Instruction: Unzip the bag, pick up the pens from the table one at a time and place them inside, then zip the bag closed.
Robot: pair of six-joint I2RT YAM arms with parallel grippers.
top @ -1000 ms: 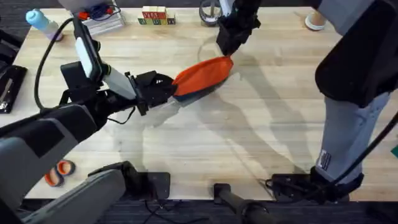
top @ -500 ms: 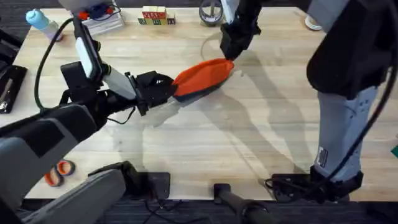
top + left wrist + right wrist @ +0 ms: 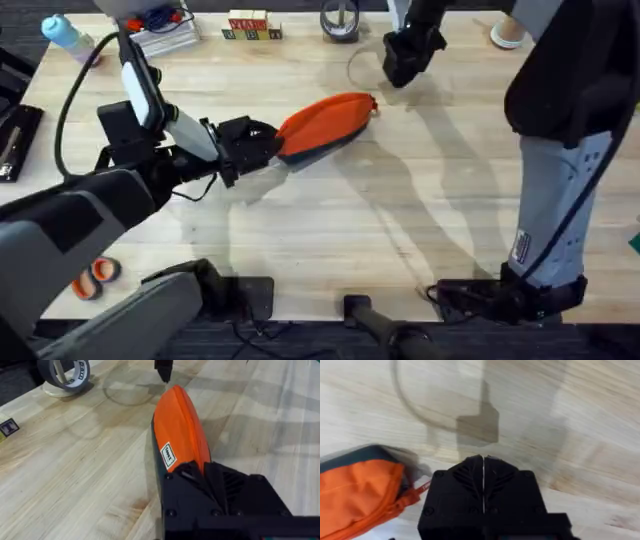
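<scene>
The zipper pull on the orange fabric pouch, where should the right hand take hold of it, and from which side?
Probably by the small orange tab at the orange fabric pouch's far tip, opposite the end the left hand clamps. The tab sticks out past the fabric toward the right hand, so come from above at that free end and close across the tab.

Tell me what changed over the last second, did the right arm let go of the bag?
Yes. The right gripper, which was at the bag's far end, has pulled away toward the table's far right; its fingers are shut on nothing. The left gripper stays clamped on the bag's near end, and the bag has barely shifted.
</scene>
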